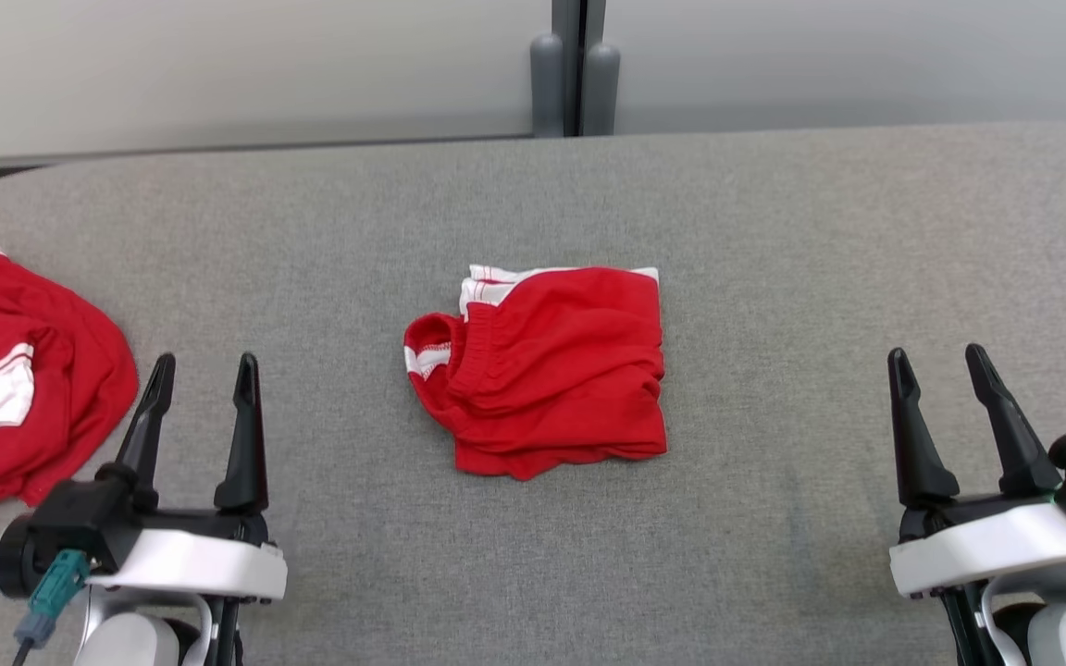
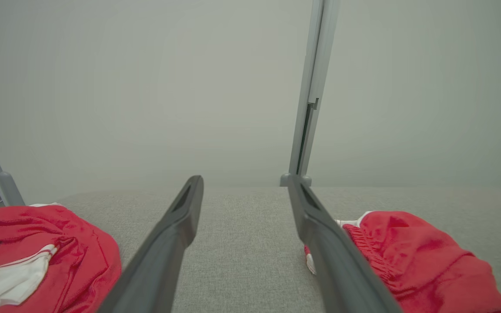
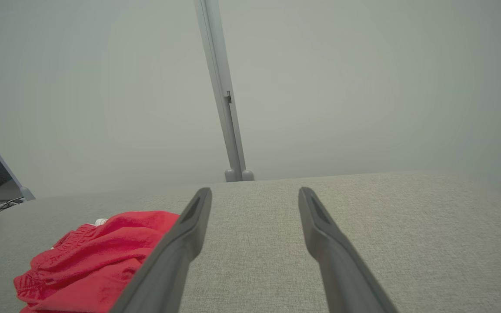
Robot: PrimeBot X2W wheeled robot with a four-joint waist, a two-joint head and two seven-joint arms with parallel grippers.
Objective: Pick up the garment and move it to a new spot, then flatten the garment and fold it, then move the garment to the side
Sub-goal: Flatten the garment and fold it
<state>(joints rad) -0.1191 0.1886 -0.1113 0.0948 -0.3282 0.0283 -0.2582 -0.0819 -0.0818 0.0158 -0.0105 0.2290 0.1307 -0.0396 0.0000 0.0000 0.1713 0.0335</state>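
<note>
Nearest to us, the left gripper [image 1: 206, 361] hovers low over the table [image 1: 820, 231], well left of the post [image 1: 575, 83] and far on our side of it. Its fingers are spread wide, nothing btw them. Same story w/ the right gripper [image 1: 935, 351], well right of the post: fingers apart, empty. Both wrist views back that up, w/ bare grey cloth showing in each gap.

A bit further out, far left of the post, we've got a second red garment [image 1: 15, 388] w/ white bands, rumpled and running off the frame edge. Spare piece or one already dealt with? Can't tell.

Then the one we care about: the red garment [image 1: 551, 370], shorts judging by the elastic waistband. It lies straight in front of the post, between it and the grippers. It sits as a compact, roughly square stack, w/ layers showing at the near hem and white trim peeking out at the far edge.

Our read: pick-up, flatten and fold look done, tho the fold is lumpy on the left. What's left is prob. just the last leg: grab the stack and shift it aside. Neither gripper touches it yet.
</note>
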